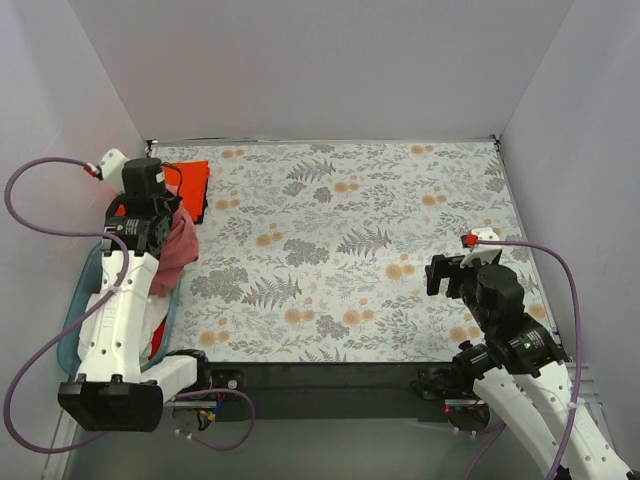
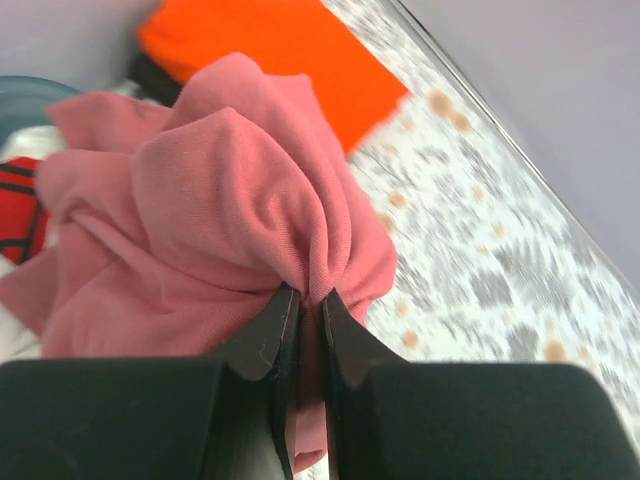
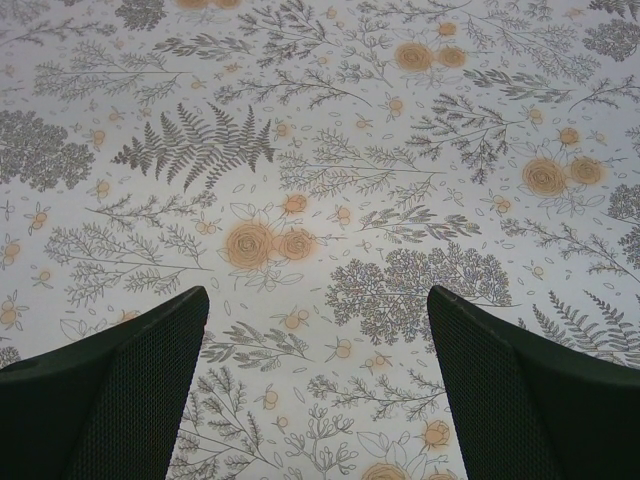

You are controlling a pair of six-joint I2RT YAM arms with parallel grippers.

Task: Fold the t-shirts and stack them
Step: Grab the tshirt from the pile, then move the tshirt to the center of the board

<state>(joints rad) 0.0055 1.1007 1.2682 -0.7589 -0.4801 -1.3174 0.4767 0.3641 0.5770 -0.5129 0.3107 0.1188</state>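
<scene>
Shirts: one rose-red (image 2: 230,200), one orange (image 2: 290,50)

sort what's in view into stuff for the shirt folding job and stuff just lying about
job: rose shirt, pinched in the shut left tool; orange shirt, lying flat; right tool, open and empty; teal bin

lying about: floral table cover; purple cables
</scene>
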